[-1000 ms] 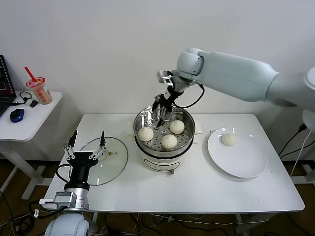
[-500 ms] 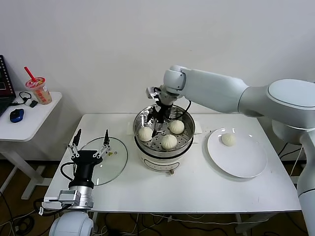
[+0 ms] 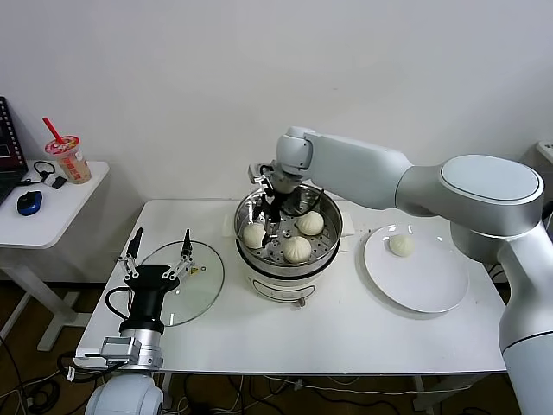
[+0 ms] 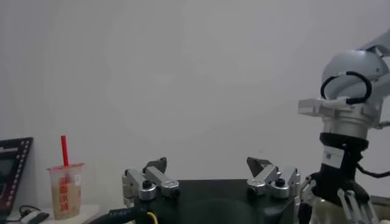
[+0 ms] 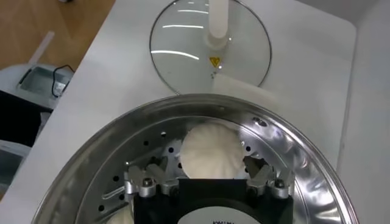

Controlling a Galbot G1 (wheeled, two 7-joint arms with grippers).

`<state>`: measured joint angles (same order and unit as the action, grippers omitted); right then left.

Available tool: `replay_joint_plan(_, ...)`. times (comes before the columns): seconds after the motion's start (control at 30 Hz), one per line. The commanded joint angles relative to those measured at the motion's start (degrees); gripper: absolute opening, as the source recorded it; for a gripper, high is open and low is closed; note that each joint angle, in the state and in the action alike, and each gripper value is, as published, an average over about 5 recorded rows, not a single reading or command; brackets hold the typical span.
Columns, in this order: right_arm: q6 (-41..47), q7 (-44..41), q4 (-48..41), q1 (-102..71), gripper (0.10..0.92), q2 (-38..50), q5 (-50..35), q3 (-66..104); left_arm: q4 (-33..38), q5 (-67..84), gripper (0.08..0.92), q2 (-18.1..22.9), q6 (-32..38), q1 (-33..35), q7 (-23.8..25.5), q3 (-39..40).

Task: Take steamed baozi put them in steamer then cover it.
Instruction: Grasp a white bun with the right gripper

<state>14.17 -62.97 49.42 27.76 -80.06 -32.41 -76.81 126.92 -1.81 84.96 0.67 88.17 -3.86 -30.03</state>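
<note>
Head view shows the right gripper [image 3: 270, 207] reaching down into the steamer [image 3: 321, 252] at its back left, fingers spread wide and holding nothing. Three steamed baozi [image 3: 297, 249] sit on the perforated tray inside the pot: one at the left just beside the fingertips, one at the back right, one at the front. A fourth bun [image 3: 400, 245] rests on the white plate [image 3: 432, 290], to the right of the steamer on the white table [image 3: 346, 337]. From the right wrist view, the spread fingers [image 5: 141, 182] stand over the tray with one baozi [image 5: 210, 152] between them, not pinched. The glass lid [image 3: 203, 285] lies flat on the table left of the steamer. The left gripper [image 3: 160, 251] hovers in front of that lid, fingers pointing up and wide apart, empty.
</note>
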Motion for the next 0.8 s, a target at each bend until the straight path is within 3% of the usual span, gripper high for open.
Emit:
replay_joint_plan(0.03,-0.58,-0.04,-2.27,-1.2,0.823,-1.06,2.19,0.86,-0.03,0.04,0.823,-0.07,0.15,0.37,-0.06,0.23)
replay_joint_plan(0.8,-0.67,-0.06,-3.12,-2.53,0.823,-2.19,2.78,1.67,-0.19,-0.1,0.823,-0.32,0.0,0.04,-0.04,0.26)
